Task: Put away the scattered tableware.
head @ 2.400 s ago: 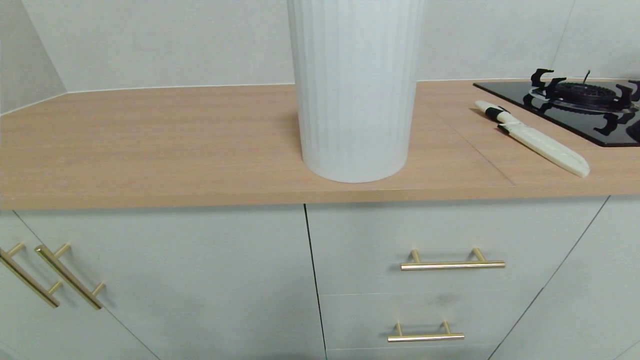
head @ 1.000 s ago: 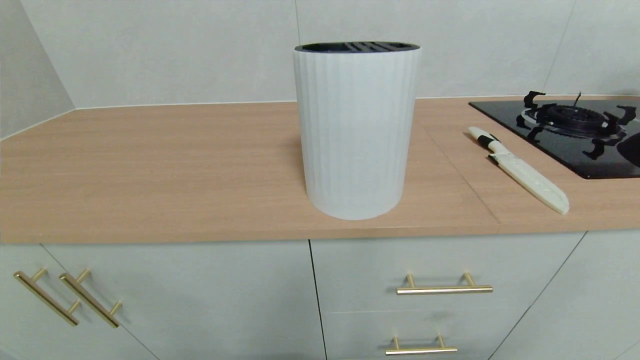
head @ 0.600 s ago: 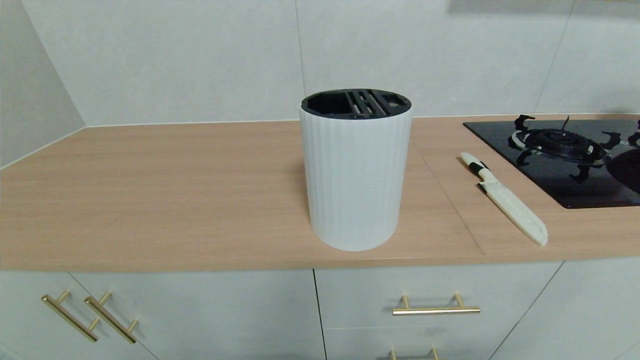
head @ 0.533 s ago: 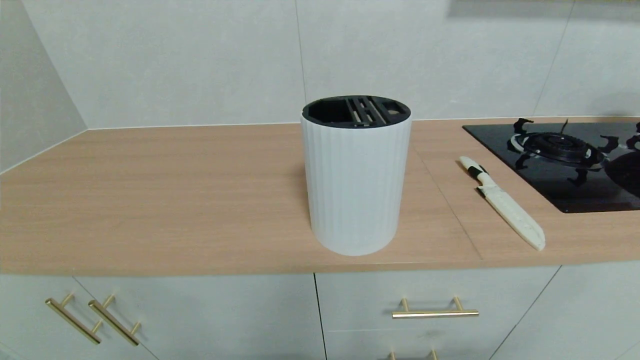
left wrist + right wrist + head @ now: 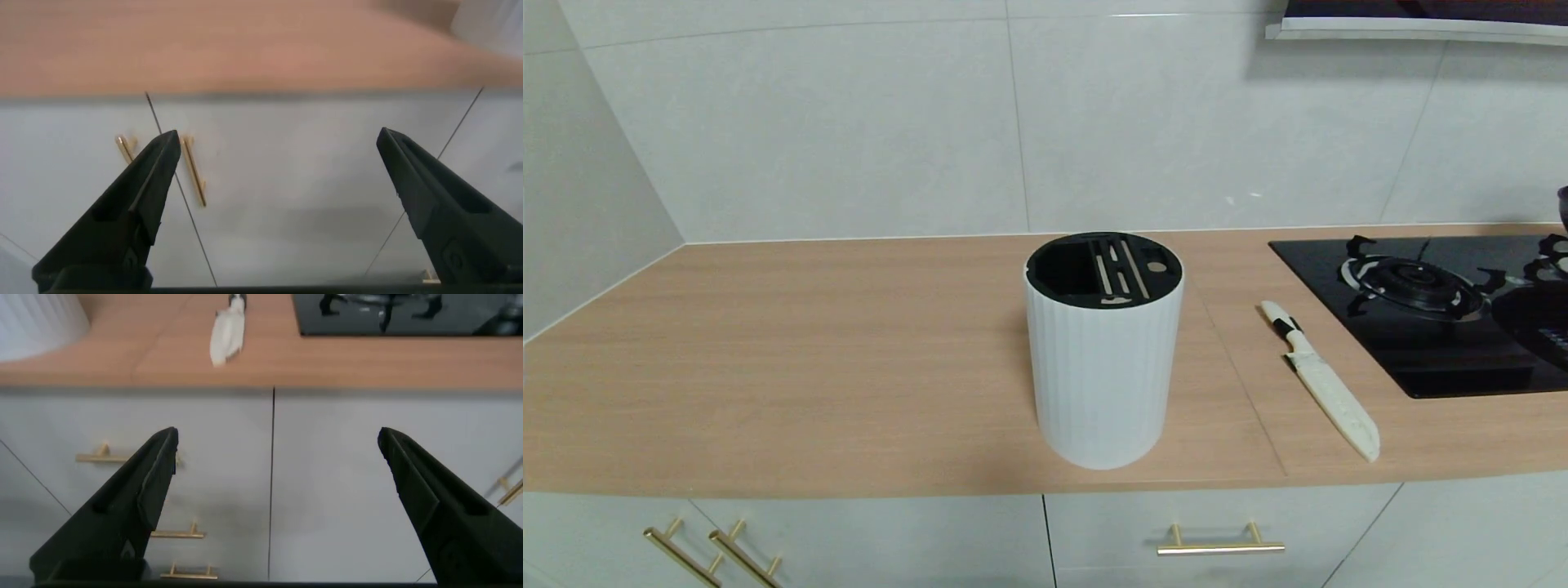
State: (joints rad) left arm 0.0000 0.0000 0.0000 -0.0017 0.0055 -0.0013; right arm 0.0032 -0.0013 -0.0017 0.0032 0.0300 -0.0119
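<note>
Pale wall tiles (image 5: 849, 122) ran behind a long wooden table (image 5: 768, 367), and grey cabinet fronts (image 5: 890, 539) dropped away beneath its front edge. At the robot's right end of the table a black glass hob (image 5: 1413, 359) was set into the wood, with a black pan support (image 5: 1409, 278) over its burner and the edge of a range hood (image 5: 1413, 28) above. Near the middle of the table, close to the front edge, the white ribbed knife holder (image 5: 1104, 384) stood upright. Its black top showed one wide opening, a few narrow slots and a small round hole, with nothing sticking out. Both arms hung before the cabinet fronts, below the tabletop. The left end effector (image 5: 278, 212) had its two dark fingers spread wide with nothing between them, facing a door seam and a pair of brass handles (image 5: 192, 167). The right end effector (image 5: 278, 506) was likewise spread wide and empty, facing the drawers. The knife (image 5: 1319, 390), cream-white with a black band at the handle, lay flat on the table between the knife holder and the hob, touching neither. Its handle pointed toward the wall and its tip toward the front edge.
</note>
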